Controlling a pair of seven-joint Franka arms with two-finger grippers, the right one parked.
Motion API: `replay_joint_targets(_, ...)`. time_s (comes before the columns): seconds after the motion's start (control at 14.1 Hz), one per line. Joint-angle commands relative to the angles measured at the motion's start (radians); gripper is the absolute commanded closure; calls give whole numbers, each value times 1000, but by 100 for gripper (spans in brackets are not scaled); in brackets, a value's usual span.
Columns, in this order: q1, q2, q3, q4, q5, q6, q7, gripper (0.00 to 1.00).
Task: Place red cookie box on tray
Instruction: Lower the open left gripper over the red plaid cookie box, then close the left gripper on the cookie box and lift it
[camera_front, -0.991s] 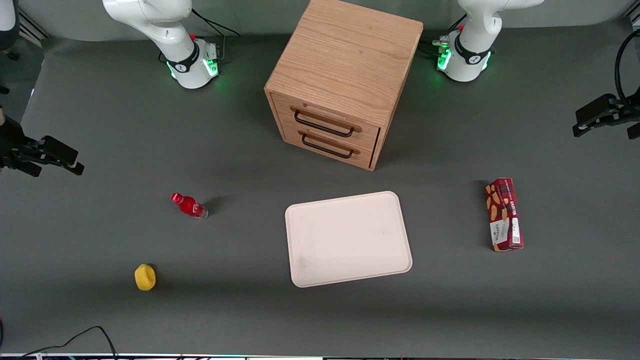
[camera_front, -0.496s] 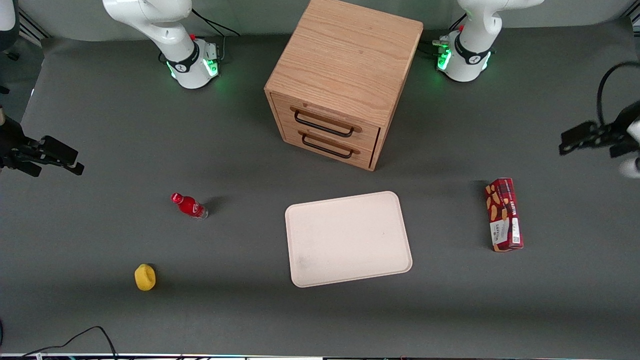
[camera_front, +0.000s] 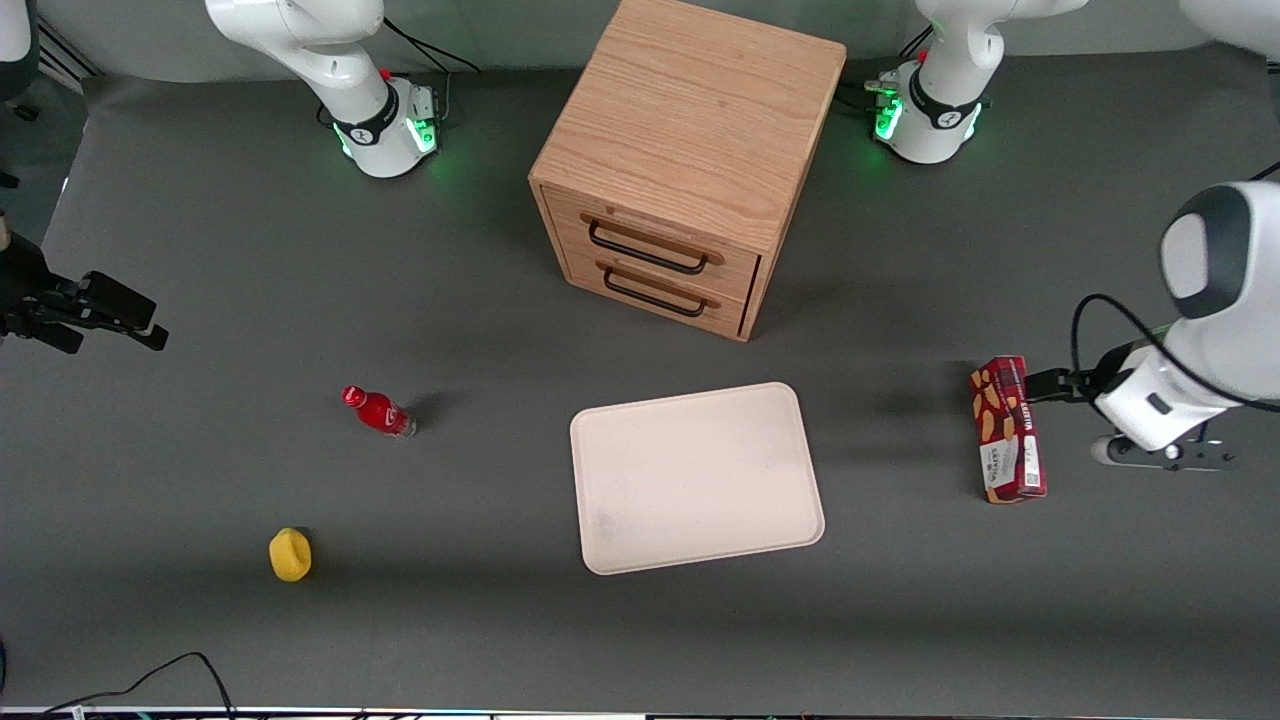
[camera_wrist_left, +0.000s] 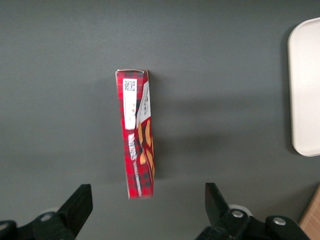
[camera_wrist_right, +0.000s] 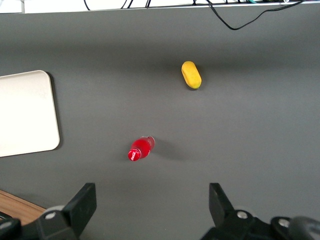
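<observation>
The red cookie box (camera_front: 1008, 428) lies flat on the grey table toward the working arm's end, apart from the tray. In the left wrist view the box (camera_wrist_left: 136, 135) is a long plaid carton with a white label patch. The cream-white tray (camera_front: 697, 478) lies in front of the wooden cabinet; its edge shows in the left wrist view (camera_wrist_left: 306, 85). My left gripper (camera_front: 1052, 386) hovers above the table beside the box's end farther from the front camera. In the left wrist view the gripper (camera_wrist_left: 147, 207) is open and empty, its jaws spread wider than the box.
A wooden two-drawer cabinet (camera_front: 690, 160) stands farther from the front camera than the tray. A small red bottle (camera_front: 378, 411) and a yellow object (camera_front: 290, 555) lie toward the parked arm's end of the table.
My left arm has swung in from the table's edge and come down beside the cookie box. The box and tray have not moved.
</observation>
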Motion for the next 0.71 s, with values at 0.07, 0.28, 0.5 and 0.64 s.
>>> replay_joint_targets(0.07,1,58,10,-145,24,232,2,0)
replay_joint_targets(0.28,39,153,10,-173,106,384,10,0)
replay_joint_targets(0.5,64,173,10,-254,106,536,13,89)
replay_joint_targets(0.64,56,165,4,-244,104,515,-7,100)
